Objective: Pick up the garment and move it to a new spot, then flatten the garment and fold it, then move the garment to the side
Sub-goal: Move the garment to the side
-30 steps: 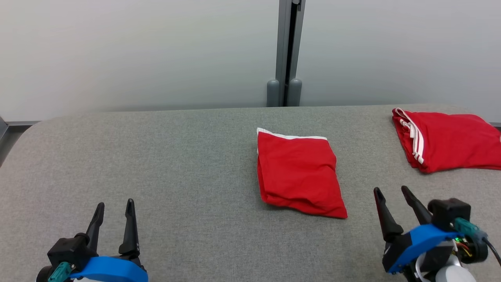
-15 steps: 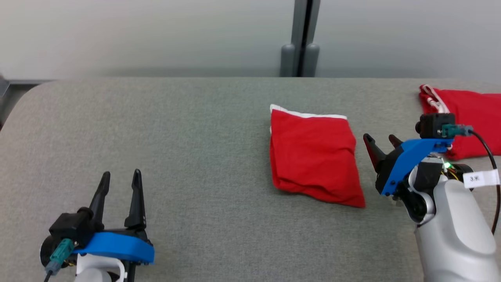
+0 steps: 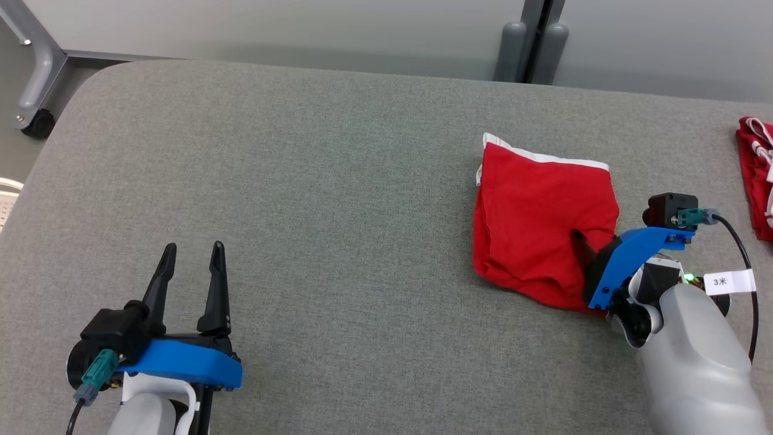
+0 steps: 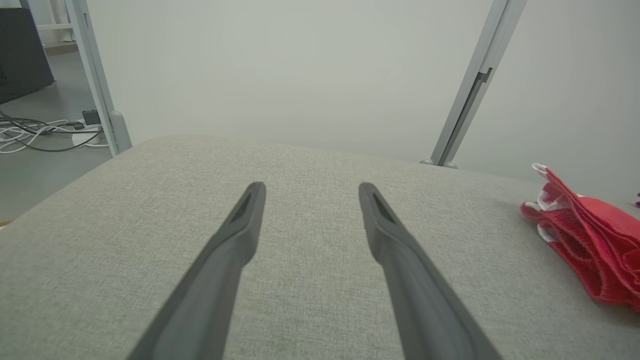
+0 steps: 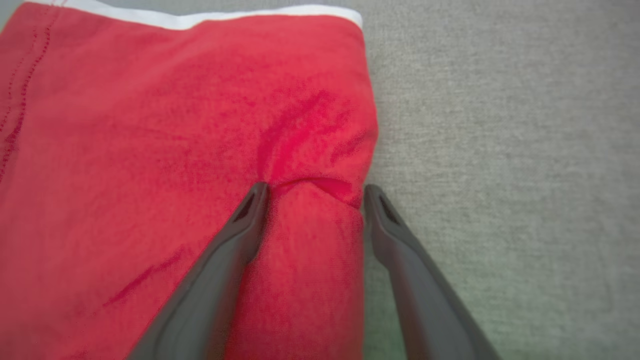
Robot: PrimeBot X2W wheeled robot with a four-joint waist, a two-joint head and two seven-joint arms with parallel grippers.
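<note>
The garment (image 3: pixel 537 223) lies folded into a compact red rectangle on the right half of the grey fabric-covered counter (image 3: pixel 302 181). A white band runs along its far edge.

The right gripper (image 3: pixel 584 244) is down at the near right side of the garment. In the right wrist view the right gripper (image 5: pixel 316 189) has its fingers (image 5: pixel 225 250) spread wide and straddling the garment's (image 5: pixel 150 125) right edge. One finger presses onto the top of the red cloth. The other sits just beside the edge, over the bare counter (image 5: pixel 500 150). A raised ridge of fabric stands between them, with creases running from the tip of the finger on the cloth. The fingers are open, not pinched together on the cloth.

The left gripper (image 3: pixel 194 246) hovers over the near left part of the counter, well apart from the garment. In the left wrist view the left gripper (image 4: pixel 310 185) shows its fingers parted and nothing between them.

A second red garment with white stripes (image 3: pixel 758 181) lies at the right edge of the head view.
</note>
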